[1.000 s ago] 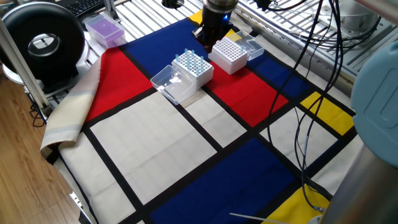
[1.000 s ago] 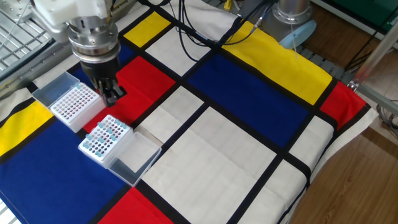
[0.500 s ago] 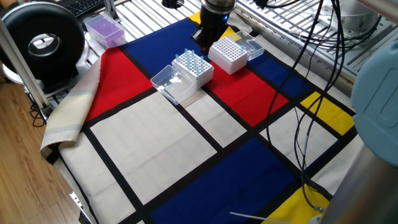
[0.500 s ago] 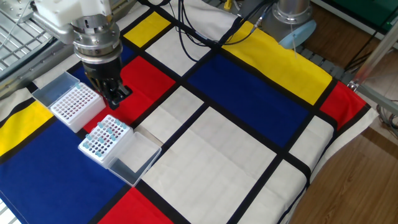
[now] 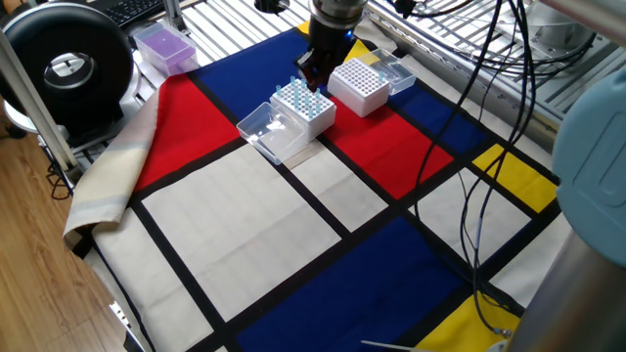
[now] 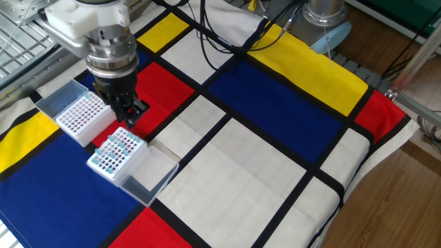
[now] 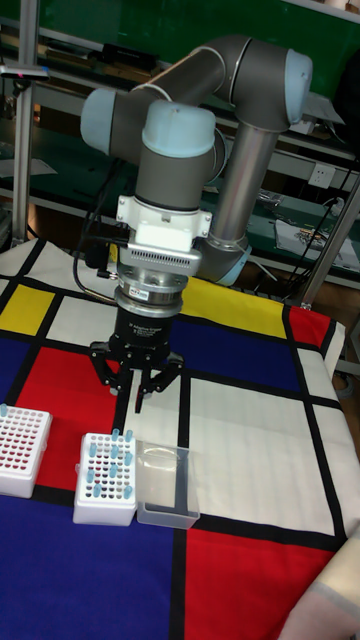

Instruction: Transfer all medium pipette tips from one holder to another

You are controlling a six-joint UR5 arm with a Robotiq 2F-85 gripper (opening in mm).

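Moved: we see the black two-finger gripper (image 7: pixel 136 398) has shifted from the empty white perforated box (image 6: pixel 81 116) toward the tip-loaded one (image 6: pixel 115 151).
Jaws: narrow; contents, cannot tell.
Tips: small pale-blue translucent medium pipette tips (image 7: pixel 108 463) just below gripper.

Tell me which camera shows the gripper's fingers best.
The tall fixed view: the gripper faces it, fingers spread, above the tip box. Both other fixed views show it as a small dark shape.
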